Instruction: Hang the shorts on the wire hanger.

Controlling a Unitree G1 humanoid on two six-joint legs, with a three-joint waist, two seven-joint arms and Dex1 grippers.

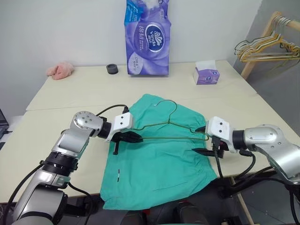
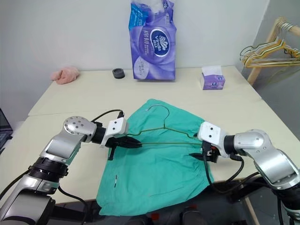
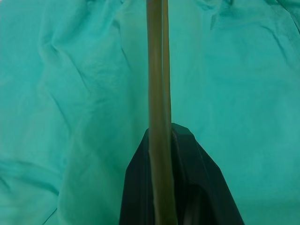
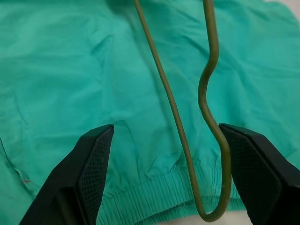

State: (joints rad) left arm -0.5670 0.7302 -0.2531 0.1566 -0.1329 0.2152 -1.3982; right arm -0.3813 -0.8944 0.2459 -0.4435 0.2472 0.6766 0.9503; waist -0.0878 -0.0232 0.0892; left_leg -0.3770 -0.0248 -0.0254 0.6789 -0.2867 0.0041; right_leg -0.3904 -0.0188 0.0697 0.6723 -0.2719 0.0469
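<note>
The teal-green shorts (image 1: pixel 159 164) lie spread flat on the table, their near edge hanging over the front. Over them lies the thin dull-gold wire hanger (image 1: pixel 173 138), hook pointing to the far side. My left gripper (image 1: pixel 136 137) is shut on the hanger's left end; in the left wrist view the wire (image 3: pixel 157 93) runs straight out from its black fingers (image 3: pixel 187 187). My right gripper (image 4: pixel 176 173) stands open around the hanger's right corner (image 4: pixel 211 140), with the wire close to one finger and the elastic waistband just below it.
At the table's back stand a tall purple tissue pack (image 1: pixel 146 37), a small tissue box (image 1: pixel 206 74), a black ring (image 1: pixel 111 69) and a pink cloth lump (image 1: pixel 60 70). A wooden rack with a bunch of hangers (image 1: pixel 267 47) stands off the far right.
</note>
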